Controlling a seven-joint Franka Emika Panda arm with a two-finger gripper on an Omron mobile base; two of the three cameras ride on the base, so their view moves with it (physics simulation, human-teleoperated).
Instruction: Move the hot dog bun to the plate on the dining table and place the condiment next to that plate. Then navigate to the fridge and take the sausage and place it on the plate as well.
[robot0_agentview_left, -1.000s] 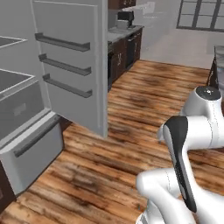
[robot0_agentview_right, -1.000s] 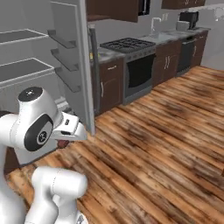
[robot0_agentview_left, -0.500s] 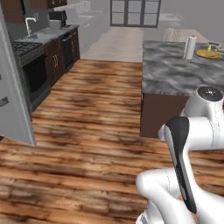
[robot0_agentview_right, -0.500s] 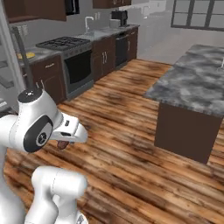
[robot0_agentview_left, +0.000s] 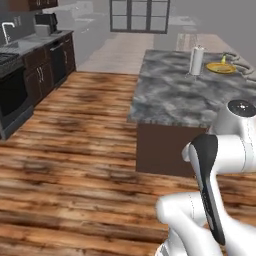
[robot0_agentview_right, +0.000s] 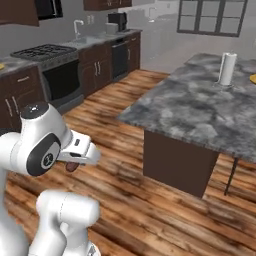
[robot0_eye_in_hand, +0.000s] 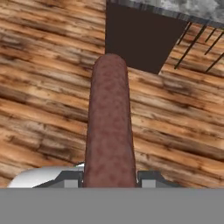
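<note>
Wood flooring (robot0_agentview_left: 75, 165) lay ahead, with the grey stone counter (robot0_agentview_left: 185, 95) to the right. The tool (robot0_eye_in_hand: 109, 177) was seen clamped narrowly on the sausage (robot0_eye_in_hand: 108, 127), held lengthwise and pointing outward over the floor. This carry was judged to keep it secure during driving. A yellow plate (robot0_agentview_left: 221, 67) was seen on the counter's far end beside a paper roll (robot0_agentview_left: 196, 60). Delivery was judged not yet done.
</note>
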